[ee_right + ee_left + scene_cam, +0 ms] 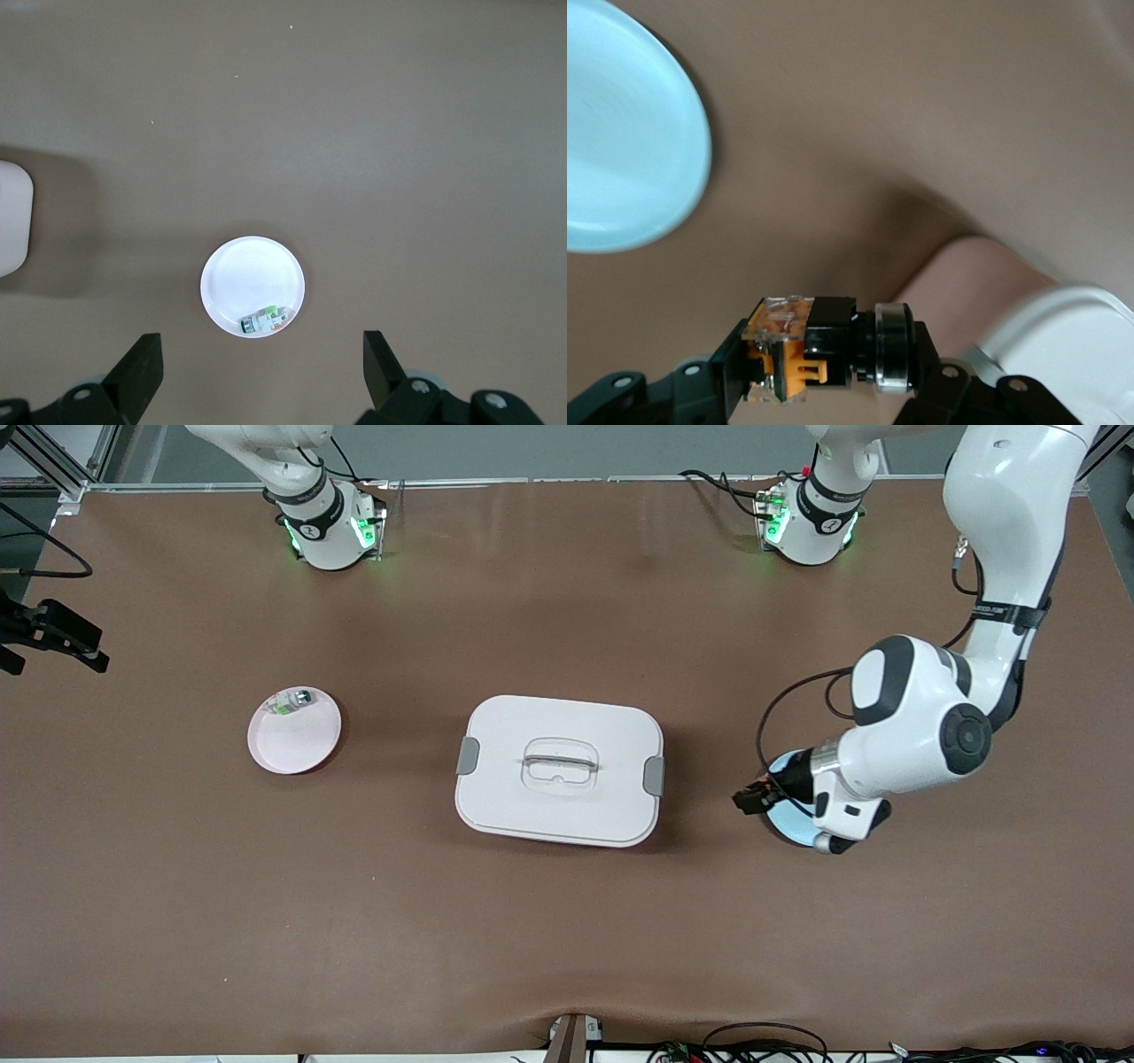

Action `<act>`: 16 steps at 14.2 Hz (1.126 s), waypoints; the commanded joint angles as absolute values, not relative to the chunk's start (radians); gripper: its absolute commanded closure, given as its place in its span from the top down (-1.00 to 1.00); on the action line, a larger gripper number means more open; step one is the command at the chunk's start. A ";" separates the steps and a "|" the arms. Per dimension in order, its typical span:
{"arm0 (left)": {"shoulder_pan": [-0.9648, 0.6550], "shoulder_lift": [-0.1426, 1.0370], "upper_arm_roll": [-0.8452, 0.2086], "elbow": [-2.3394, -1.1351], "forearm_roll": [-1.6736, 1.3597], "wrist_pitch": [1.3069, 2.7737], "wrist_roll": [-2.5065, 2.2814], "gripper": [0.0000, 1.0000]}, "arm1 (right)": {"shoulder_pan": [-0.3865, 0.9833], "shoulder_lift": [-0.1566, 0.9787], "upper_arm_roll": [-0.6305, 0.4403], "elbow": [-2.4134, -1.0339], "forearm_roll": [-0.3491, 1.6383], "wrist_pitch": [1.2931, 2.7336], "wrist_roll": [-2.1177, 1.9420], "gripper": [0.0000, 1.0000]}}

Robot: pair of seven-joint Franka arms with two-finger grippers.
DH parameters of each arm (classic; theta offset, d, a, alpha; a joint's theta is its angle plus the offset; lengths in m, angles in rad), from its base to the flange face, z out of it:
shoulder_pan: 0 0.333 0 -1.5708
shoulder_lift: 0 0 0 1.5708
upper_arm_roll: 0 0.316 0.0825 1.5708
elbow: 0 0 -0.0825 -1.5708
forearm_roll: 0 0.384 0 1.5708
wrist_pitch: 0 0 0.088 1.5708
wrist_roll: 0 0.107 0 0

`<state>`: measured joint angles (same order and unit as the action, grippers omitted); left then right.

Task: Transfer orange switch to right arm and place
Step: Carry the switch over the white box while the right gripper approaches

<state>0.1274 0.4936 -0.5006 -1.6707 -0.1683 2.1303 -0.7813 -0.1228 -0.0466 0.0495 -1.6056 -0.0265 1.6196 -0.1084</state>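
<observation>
The orange switch (819, 347), a black stubby body with orange and clear parts and a silver ring, lies crosswise between the fingers of my left gripper (830, 356), which is shut on it. In the front view, that left gripper (751, 797) hangs well above the table at the edge of a light blue plate (791, 821), toward the left arm's end. My right gripper (261, 354) is open wide and empty, high over a white plate (252, 274). The right arm shows its base (323, 527) and gripper fingers in the front view.
A white lidded box (560, 769) with grey latches sits mid-table between the two plates. The pinkish-white plate (294, 731) toward the right arm's end holds a small green-and-silver part (291, 702). Cables run along the table edge nearest the front camera.
</observation>
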 commanded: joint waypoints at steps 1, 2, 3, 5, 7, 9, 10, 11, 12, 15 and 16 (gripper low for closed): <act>0.121 0.495 -0.590 -1.593 -0.195 2.106 -0.903 -1.00 | -0.127 -0.035 0.057 -1.580 -0.023 1.601 -0.098 1.00; 0.120 0.495 -0.621 -1.571 -0.198 2.106 -0.963 -1.00 | -0.117 -0.035 0.060 -1.580 -0.025 1.601 -0.098 1.00; 0.121 0.495 -0.647 -1.560 -0.198 2.106 -1.007 -1.00 | -0.104 -0.035 0.060 -1.582 -0.026 1.600 -0.092 1.00; 0.121 0.499 -0.690 -1.554 -0.221 2.108 -1.055 -1.00 | -0.101 -0.035 0.061 -1.588 -0.025 1.600 -0.066 1.00; 0.117 0.506 -0.707 -1.523 -0.308 2.108 -1.066 -1.00 | -0.069 -0.038 0.064 -1.588 -0.023 1.571 -0.075 1.00; 0.088 0.506 -0.707 -1.482 -0.386 2.108 -1.071 -1.00 | 0.003 -0.041 0.066 -1.563 -0.023 1.452 -0.064 1.00; 0.072 0.508 -0.707 -1.462 -0.414 2.108 -1.081 -1.00 | 0.043 -0.041 0.066 -1.543 -0.025 1.410 -0.061 1.00; 0.058 0.511 -0.707 -1.447 -0.429 2.114 -1.095 -1.00 | 0.078 -0.043 0.066 -1.528 -0.025 1.398 -0.045 1.00; 0.049 0.532 -0.707 -1.425 -0.439 2.123 -1.098 -1.00 | 0.107 -0.043 0.066 -1.528 -0.022 1.396 -0.005 1.00; 0.000 0.571 -0.706 -1.370 -0.485 2.189 -1.101 -1.00 | 0.231 -0.044 0.066 -1.535 0.029 1.394 0.192 1.00; -0.012 0.571 -0.706 -1.370 -0.503 2.210 -1.101 -1.00 | 0.254 -0.044 0.066 -1.537 0.081 1.404 0.271 1.00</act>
<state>0.0216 0.5356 -0.7035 -1.4164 -0.4705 2.1756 -1.0857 0.2017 -0.0468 0.0756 -1.5480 0.0189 1.4107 0.1484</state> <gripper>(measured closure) 0.273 0.000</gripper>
